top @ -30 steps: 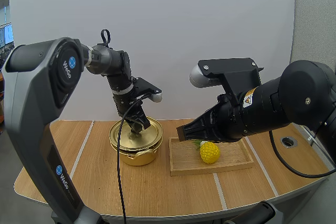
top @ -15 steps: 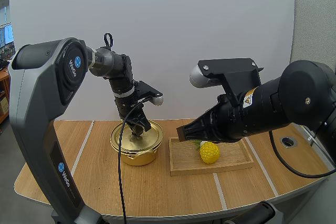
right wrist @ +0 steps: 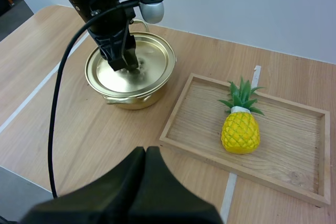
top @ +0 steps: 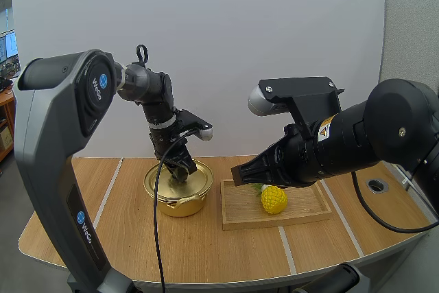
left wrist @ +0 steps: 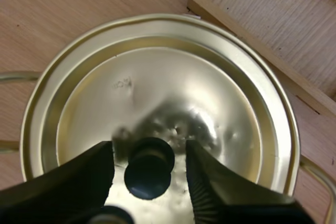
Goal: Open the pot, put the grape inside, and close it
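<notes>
A gold pot [top: 175,197] stands on the table with its lid [left wrist: 173,93] on. My left gripper [left wrist: 149,174] is down on the lid, open, its two fingers standing apart on either side of the black knob [left wrist: 149,167] with small gaps. From the right wrist view the left gripper [right wrist: 122,59] sits over the pot [right wrist: 152,85]. A yellow toy pineapple [top: 273,199] with green leaves lies in the wooden tray [top: 302,219]; I see no grapes. My right gripper [top: 237,173] hovers shut above the tray's left end, its fingers [right wrist: 144,182] together as one wedge.
The wooden tray [right wrist: 210,153] lies just right of the pot, its corner [left wrist: 210,9] close to the lid's rim. A round metal grommet [top: 376,185] sits in the table at the far right. Bare tabletop stretches in front of and left of the pot.
My left gripper has dropped a little lower, setting the lid down on the pot and opening its fingers to let go of the knob. The right arm, pineapple and tray have not moved.
</notes>
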`<control>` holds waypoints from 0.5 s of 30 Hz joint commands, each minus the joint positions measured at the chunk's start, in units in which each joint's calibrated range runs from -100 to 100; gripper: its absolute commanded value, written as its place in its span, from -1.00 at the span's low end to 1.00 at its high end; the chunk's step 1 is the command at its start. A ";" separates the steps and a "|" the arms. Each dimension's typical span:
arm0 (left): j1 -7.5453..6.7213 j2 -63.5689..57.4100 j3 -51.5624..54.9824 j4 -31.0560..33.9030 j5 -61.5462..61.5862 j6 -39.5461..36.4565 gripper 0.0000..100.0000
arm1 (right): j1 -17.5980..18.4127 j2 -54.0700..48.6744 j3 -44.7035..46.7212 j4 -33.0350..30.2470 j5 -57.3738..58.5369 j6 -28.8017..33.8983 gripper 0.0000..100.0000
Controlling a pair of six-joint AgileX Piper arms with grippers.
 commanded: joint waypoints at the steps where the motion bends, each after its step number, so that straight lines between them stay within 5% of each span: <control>1: -0.05 0.20 0.08 -0.42 1.72 0.05 0.87 | -0.14 -0.79 0.18 -0.15 -0.38 -0.59 -1.00; 15: -0.05 -9.60 0.08 0.11 5.35 0.05 0.98 | -0.14 -0.79 0.18 -0.25 -0.38 -0.59 -1.00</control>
